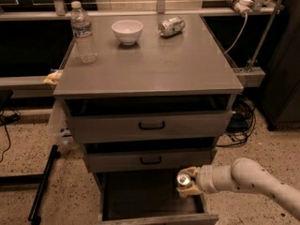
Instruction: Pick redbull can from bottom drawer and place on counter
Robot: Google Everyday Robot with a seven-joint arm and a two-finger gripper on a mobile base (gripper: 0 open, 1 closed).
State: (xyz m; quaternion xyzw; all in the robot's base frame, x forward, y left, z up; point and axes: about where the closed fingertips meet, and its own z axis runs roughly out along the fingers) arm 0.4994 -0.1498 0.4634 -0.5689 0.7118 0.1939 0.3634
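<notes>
The bottom drawer (140,198) is pulled open below the two shallower drawers, dark inside. The redbull can (183,179) shows its silver top at the drawer's right side, just under the middle drawer. My gripper (186,183) reaches in from the right on a white arm, its tan fingers (188,172) above and below the can, shut on it. The can's body is mostly hidden by the fingers. The counter (154,64) is the grey metal top of the cabinet above.
On the counter stand a water bottle (83,32) at back left, a white bowl (127,31) at back centre and a dented silver can (171,26) lying on its side. Two drawers with black handles (151,125) jut out over the bottom drawer. Cables lie at the right.
</notes>
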